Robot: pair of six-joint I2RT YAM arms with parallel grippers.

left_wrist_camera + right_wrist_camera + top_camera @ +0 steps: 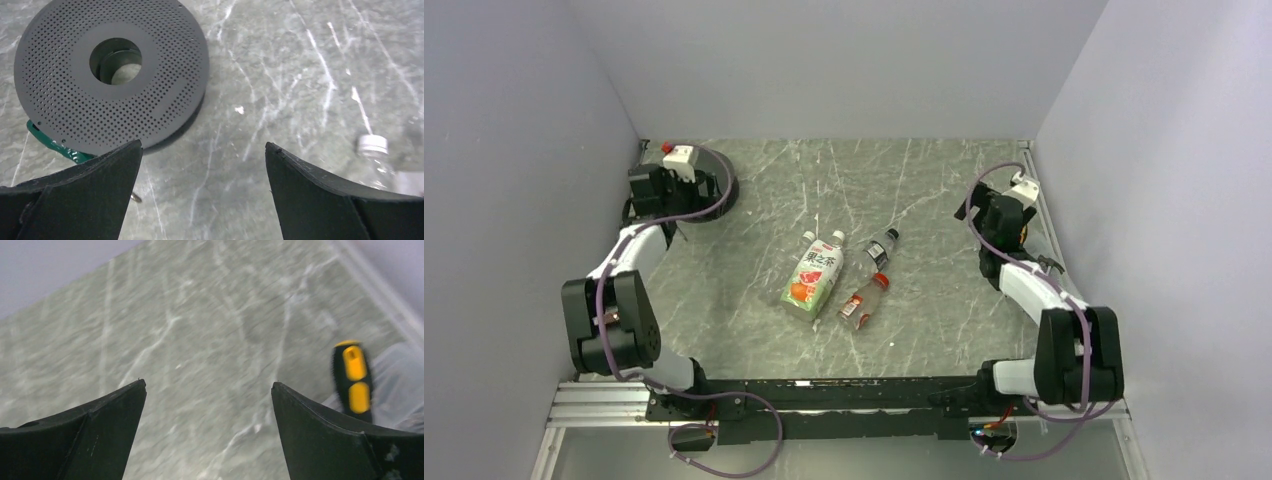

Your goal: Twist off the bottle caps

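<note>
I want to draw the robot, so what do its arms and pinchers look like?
The left arm and right arm both have chunky black joints and smooth white links, with a thin purple cable looping along each. The left gripper and right gripper each have two flat, black, wedge-shaped fingers. No writing shows.

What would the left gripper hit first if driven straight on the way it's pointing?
Probably the bare table. The left gripper, jaws open, aims at marble between the perforated black disc and a bottle cap. Depth is unclear.
</note>
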